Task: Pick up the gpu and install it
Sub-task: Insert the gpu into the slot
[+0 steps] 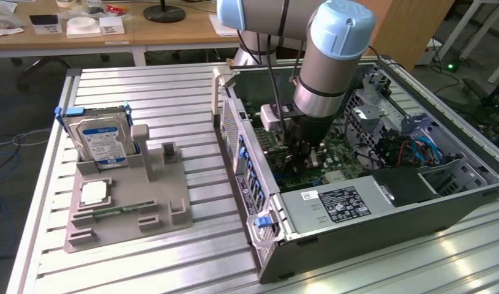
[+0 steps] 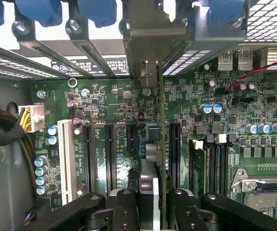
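The gpu [image 2: 153, 144] stands edge-on over the green motherboard [image 2: 109, 96], a thin dark card between two black expansion slots [image 2: 174, 149]. Its metal bracket [image 2: 150, 38] sits up against the case's rear slot openings. My gripper [image 2: 152, 204] is shut on the card, one black finger on each face. Whether the card's edge is seated in a slot, I cannot tell. In the exterior view my gripper [image 1: 305, 156] reaches straight down into the open computer case [image 1: 445, 208], low over the board.
Blue retention clips [image 2: 46, 9] line the rear slots. A white slot [image 2: 66, 159] and capacitors lie beside the black ones. Outside the case, a grey holder [image 1: 127, 211] carries a blue-labelled hard drive [image 1: 102, 138] and a green memory strip [image 1: 110, 212]. The power supply [image 1: 339, 205] fills the near corner.
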